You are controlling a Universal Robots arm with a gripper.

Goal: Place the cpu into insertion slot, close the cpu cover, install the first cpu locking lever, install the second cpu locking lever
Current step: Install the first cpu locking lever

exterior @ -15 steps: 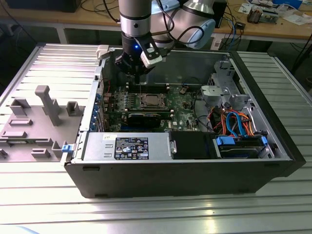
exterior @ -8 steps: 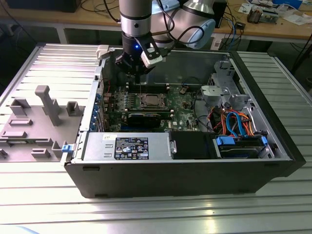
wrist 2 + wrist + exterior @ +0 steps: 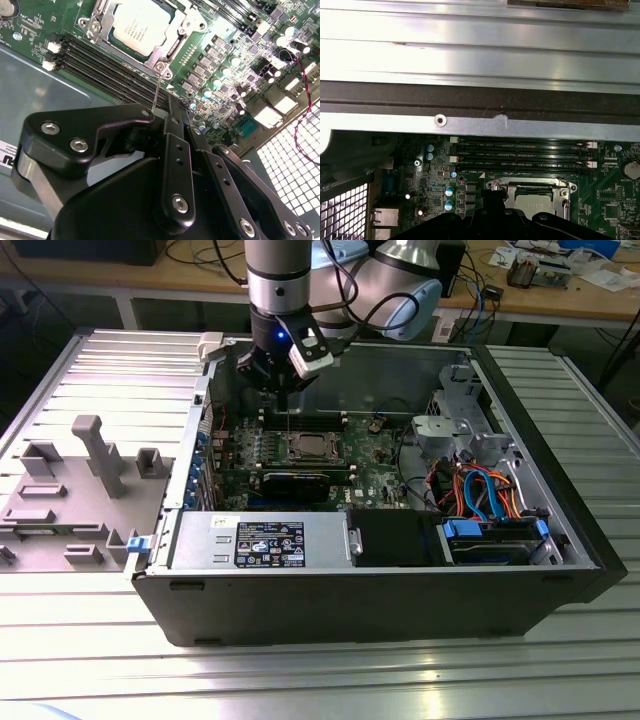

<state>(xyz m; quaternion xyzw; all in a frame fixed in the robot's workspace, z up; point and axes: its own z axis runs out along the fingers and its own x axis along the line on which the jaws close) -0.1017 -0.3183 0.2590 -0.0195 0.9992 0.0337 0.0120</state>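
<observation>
The end effector (image 3: pixel 284 375) hangs inside the open black PC case (image 3: pixel 400 610), just above the memory slots (image 3: pixel 107 67) beside the socket. Its black fingers look pinched together on a thin metal rod (image 3: pixel 157 92). The cpu (image 3: pixel 141 25), pale silver and square, sits in the insertion slot (image 3: pixel 306 448) with the shiny cpu cover (image 3: pixel 165 47) closed around it. Green board all round, orange and blue cables (image 3: pixel 480 490) off to the exterior view's right, ribbed metal worktop (image 3: pixel 120 370) underneath.
</observation>
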